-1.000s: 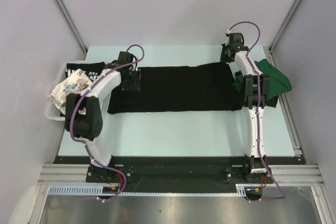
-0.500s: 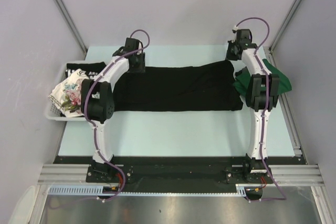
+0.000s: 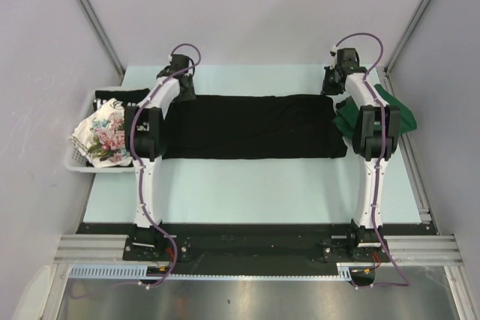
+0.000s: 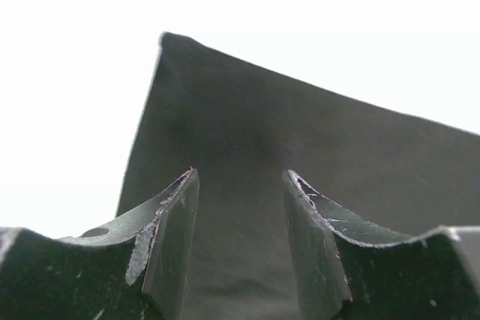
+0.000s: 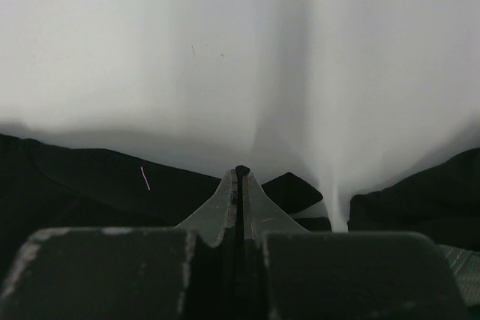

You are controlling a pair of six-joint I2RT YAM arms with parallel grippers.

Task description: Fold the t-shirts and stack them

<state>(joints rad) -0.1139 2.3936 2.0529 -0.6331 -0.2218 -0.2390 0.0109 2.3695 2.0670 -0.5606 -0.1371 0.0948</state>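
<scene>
Over the last second I reached my left arm farther across the table (image 3: pixel 247 189), and the plain black shirt (image 3: pixel 251 127) stayed nearly where it was: a moment earlier its far edge was much the same, and at this point it lay drawn out as one long flat band from left to right, its far edge nearly straight. My left gripper (image 3: pixel 182 86) had come to the far left corner, and its wrist view showed the jaws standing apart with nothing between them, the black cloth lying just beyond the tips, so I judged that side not yet grasped. My right gripper (image 3: pixel 335 84) sat at the far right corner with its fingers (image 5: pixel 255 196) pressed together; whether a sliver of hem was pinched there I could not tell. The dark green shirt (image 3: pixel 396 114) lay at the right edge, partly under my right arm and touching the black one's end. The floral shirt (image 3: pixel 103 136) and the black lettered shirt (image 3: pixel 120 99) were in the white basket (image 3: pixel 79 164) at the left. I took this to mean the spreading was done and the folding proper had already begun.
</scene>
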